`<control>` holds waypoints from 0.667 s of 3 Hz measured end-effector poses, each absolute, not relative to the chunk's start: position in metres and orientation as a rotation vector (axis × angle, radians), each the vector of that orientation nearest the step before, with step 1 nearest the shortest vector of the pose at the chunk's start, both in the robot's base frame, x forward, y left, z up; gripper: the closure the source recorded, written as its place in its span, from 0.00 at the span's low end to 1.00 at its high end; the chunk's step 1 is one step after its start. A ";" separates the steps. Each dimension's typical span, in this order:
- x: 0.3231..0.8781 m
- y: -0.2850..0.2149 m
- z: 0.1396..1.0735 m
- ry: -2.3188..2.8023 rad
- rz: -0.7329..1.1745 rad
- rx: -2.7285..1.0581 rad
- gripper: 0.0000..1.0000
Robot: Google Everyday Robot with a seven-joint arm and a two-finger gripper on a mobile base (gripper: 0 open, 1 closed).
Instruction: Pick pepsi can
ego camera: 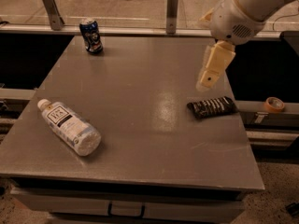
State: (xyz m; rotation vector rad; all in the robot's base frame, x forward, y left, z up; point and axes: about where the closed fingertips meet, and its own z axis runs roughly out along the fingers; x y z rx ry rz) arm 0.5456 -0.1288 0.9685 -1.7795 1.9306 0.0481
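The pepsi can (91, 35) stands up straight at the far left corner of the desk (140, 78). It is dark blue with a silver top and light marks on its side. Nothing touches it.

The gripper (207, 82) is far from the can, up in the air over the right side of the desk. It is cream colored and points down, a bit slanted. It holds nothing. It is not clear if it is spread wide or closed up. Above it is the big round white arm (243, 8).

Just below the gripper, a flat black snack packet (212, 107) lies near the right edge of the desk. A clear bottle (69, 127) with a white cap and a white label lies on its side at the front left. Off the desk on the right, a roll of tape (274, 104) sits on a ledge.
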 end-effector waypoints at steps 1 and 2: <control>0.573 -0.054 0.977 1.754 0.145 -1.821 0.00; 0.571 -0.052 0.978 1.736 0.149 -1.827 0.00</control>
